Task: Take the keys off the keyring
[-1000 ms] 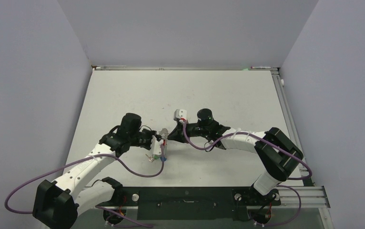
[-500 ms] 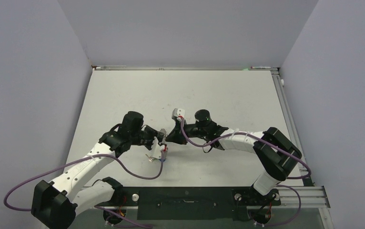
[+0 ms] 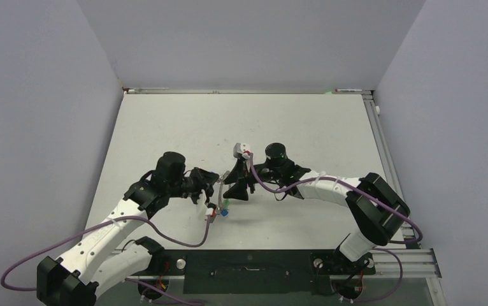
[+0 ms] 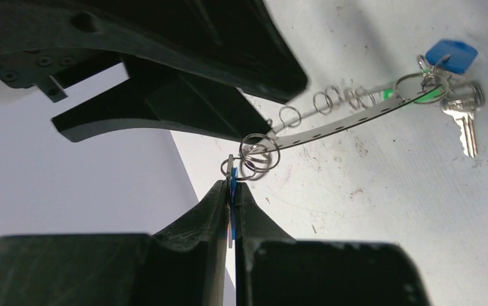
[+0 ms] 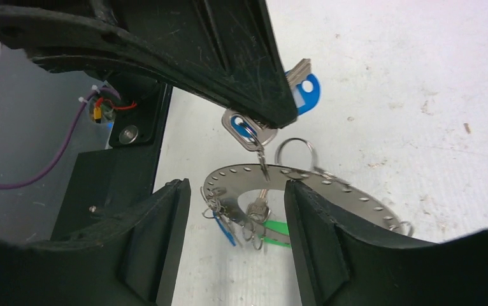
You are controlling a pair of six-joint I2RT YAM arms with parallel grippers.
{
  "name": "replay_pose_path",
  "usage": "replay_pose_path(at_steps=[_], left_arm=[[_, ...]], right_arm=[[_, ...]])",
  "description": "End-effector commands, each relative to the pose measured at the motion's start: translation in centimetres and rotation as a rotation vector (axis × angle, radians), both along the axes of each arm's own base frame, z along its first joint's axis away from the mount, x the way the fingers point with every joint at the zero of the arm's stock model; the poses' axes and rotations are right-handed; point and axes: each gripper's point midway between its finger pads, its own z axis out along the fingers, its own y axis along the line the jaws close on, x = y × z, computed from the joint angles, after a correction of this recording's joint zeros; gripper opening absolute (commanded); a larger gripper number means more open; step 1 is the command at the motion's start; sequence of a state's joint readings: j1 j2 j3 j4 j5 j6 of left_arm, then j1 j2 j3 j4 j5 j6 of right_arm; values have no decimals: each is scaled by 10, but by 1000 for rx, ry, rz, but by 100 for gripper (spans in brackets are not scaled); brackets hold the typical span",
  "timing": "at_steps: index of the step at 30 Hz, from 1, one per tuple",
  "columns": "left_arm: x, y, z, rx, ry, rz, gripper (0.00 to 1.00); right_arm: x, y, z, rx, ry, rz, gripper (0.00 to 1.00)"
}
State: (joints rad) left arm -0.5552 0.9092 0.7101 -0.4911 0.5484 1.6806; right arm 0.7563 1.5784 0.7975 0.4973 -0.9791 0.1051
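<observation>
My left gripper [image 4: 232, 191] is shut on a blue-headed key [image 4: 232, 194], thin between its pads. From that key the keyring [image 4: 330, 127] hangs by wire loops, a silver disc seen edge-on, above the table. At its far end dangle more keys: a blue one [image 4: 450, 54], a silver one [image 4: 464, 121] and a green tag [image 4: 388, 94]. In the right wrist view the keyring [image 5: 356, 197] curves between the fingers of my right gripper [image 5: 232, 236], which stands open around it without touching. From above, the left gripper [image 3: 209, 187] and right gripper [image 3: 236, 185] nearly meet at mid-table, the keyring [image 3: 220, 195] between them.
The white table [image 3: 292, 121] is enclosed by grey walls on three sides. A black base plate [image 3: 248, 271] runs along the near edge, and an aluminium rail [image 3: 381, 146] along the right side. Purple cables loop from both arms.
My right gripper has opened from shut. The left arm has risen slightly, with the key and the hanging keyring.
</observation>
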Motion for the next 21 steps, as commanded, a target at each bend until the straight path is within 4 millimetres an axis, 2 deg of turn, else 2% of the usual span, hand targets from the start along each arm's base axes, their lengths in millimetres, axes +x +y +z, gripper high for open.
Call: replay_pose_path(at_steps=[1,6,17,21], left_arm=[[-12,-2,3,10,-87,-111,0],[-19,-2,7,14,-164,-171,0],[-29,-16,50,-33,-432,-345,0],[-35,-19,54,-30,-475,-397,0]], right_arm=[[5,-11,47,71,-142,72,57],[11,-17,54,26,-200,99,57],[31,-22,69,23,-259,77,56],[37,-23,72,27,-273,70,56]])
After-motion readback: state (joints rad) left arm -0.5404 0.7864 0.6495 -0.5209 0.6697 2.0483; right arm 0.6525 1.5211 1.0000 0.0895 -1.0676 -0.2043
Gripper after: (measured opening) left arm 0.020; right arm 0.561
